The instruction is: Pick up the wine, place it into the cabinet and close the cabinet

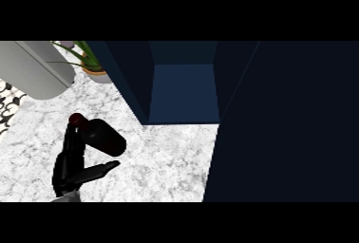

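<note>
White marbled tabletop (168, 161) carries one dark wine bottle (104, 136), one potted plant (89, 59) at eleven o'clock, one grey rounded object (38, 69) at ten, and one navy cabinet (184, 90) standing open at twelve, its door (288, 123) filling three o'clock. One hand (70, 166), the left, shows at seven o'clock. Its long fingers (71, 137) lie along the bottle's left side, thumb (101, 169) spread beneath; the bottle sits tilted in that gap, touching the fingers.

Marble counter (168, 161), wine bottle (104, 135), potted plant (95, 64)
</note>
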Robot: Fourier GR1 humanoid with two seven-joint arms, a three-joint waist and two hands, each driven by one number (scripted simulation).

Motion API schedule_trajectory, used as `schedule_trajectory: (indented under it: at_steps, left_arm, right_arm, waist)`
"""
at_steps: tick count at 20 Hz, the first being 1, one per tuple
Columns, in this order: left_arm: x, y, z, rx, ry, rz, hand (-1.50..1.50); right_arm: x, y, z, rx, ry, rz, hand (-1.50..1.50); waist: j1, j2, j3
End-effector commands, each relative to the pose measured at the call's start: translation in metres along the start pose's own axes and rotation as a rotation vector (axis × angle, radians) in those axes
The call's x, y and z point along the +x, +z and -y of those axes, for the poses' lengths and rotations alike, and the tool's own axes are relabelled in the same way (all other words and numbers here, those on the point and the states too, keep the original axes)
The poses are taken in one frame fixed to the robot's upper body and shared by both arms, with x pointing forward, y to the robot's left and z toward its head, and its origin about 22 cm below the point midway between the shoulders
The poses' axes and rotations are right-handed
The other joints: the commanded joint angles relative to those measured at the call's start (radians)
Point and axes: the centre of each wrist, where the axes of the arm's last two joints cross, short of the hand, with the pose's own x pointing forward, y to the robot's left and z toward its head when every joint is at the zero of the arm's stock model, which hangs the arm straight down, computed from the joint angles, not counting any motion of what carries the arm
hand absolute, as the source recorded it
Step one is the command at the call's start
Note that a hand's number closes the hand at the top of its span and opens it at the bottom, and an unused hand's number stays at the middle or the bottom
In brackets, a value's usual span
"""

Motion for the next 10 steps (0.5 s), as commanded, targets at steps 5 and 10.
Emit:
schedule_trajectory:
  at_steps: [5, 10]
  left_arm:
    - [-0.015, -0.015, 0.017, -0.052, 0.047, -0.019, -1.50]
    - [-0.016, -0.031, 0.021, -0.050, 0.046, 0.024, -1.50]
  right_arm:
    - [0.037, 0.031, 0.009, -0.025, 0.006, 0.096, -1.50]
    - [0.027, 0.021, 0.006, -0.031, 0.008, 0.101, -1.50]
  waist:
    - [-0.003, 0.000, 0.000]
    - [0.003, 0.002, 0.001]
